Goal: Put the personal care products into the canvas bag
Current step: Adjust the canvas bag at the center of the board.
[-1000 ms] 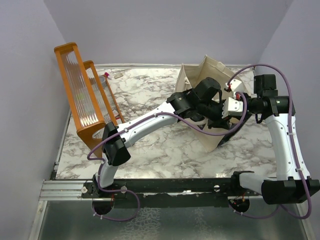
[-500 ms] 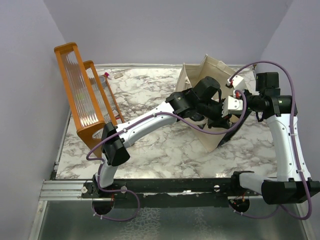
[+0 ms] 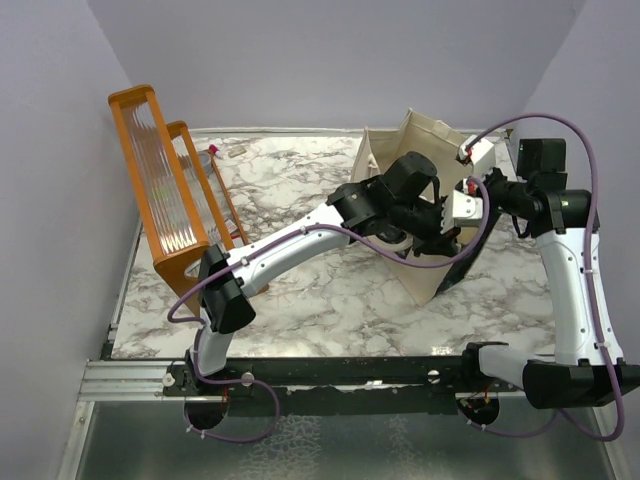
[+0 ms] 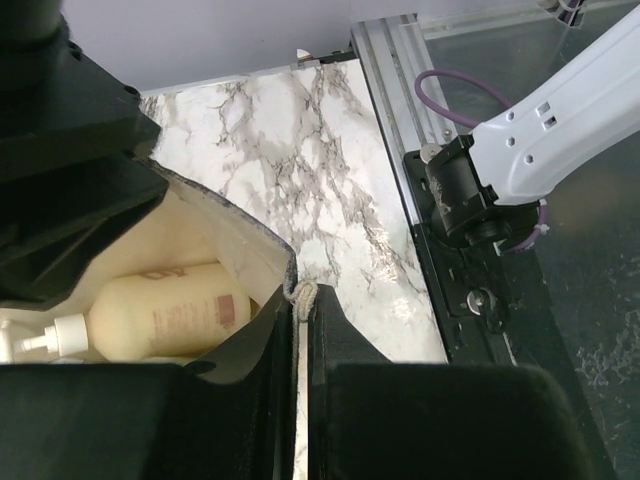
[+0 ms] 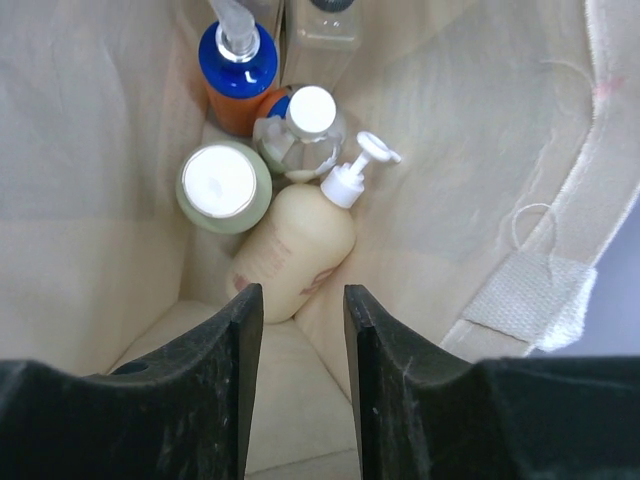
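The canvas bag (image 3: 425, 140) stands open at the far right of the marble table. My left gripper (image 4: 303, 300) is shut on the bag's rim, with the fabric edge pinched between its jaws. Over the bag's mouth my right gripper (image 5: 303, 300) is open, tilted downward, with nothing between its fingers. At the bottom of the bag lie the beige pump bottle (image 5: 295, 245), the olive-grey bottle with a cream cap (image 5: 222, 187), the squat silvery bottle (image 5: 300, 130) and the orange bottle with a blue cap (image 5: 238, 70). A clear bottle (image 5: 322, 25) shows partly at the top edge.
An orange wooden rack (image 3: 165, 190) stands along the table's left side, with a small clear item with a pink tip (image 3: 213, 152) behind it. The left arm (image 3: 290, 245) stretches diagonally across the middle of the table. The metal rail (image 4: 400, 120) marks the near edge.
The right wrist has lifted a little, still over the bag's mouth. The left gripper has kept its hold on the rim.
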Available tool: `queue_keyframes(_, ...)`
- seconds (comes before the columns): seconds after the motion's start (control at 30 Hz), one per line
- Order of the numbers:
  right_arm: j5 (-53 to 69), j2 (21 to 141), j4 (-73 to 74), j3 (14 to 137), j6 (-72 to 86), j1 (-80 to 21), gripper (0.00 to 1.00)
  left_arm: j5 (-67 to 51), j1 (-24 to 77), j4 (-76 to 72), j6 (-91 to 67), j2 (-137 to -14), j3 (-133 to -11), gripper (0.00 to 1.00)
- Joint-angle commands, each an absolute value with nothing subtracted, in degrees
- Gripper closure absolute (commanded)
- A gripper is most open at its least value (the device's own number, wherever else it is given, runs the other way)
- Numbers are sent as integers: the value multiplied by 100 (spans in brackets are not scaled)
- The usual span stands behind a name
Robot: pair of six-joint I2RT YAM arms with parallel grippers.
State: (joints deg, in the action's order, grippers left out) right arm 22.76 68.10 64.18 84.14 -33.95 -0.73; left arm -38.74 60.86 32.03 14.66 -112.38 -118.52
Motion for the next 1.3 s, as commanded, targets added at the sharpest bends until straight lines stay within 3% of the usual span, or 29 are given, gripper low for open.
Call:
queue_keyframes(0.0, 2434, 6841, 5959, 8688, -3181, -48, 61, -4481, 6223, 2699, 1377, -10465, -11872, 100)
queue_keyframes(0.13, 2518, 6876, 5805, 8792, -3112, -53, 60, -4500, 6227, 2781, 1503, -10430, -11660, 98)
queue_keyframes(0.47, 2739, 6757, 5172, 8685, -2922, -53, 57, -4374, 6223, 2772, 1630, -10528, -11433, 79)
queue_keyframes(0.7, 2629, 6651, 4708, 8747, -2607, -53, 56, -4001, 6227, 3153, 1862, -10523, -11929, 50)
queue_keyframes(0.83, 2281, 6627, 4446, 8785, -2310, -53, 55, -3788, 6215, 3411, 2075, -10453, -12031, 38)
queue_keyframes(1.07, 935, 6719, 4096, 9032, -1854, -48, 55, -3157, 6046, 3812, 2369, -10158, -12013, 33)
queue_keyframes(1.27, 855, 6747, 3821, 8968, -1826, -53, 53, -2380, 5374, 3514, 2050, -9775, -11862, 31)
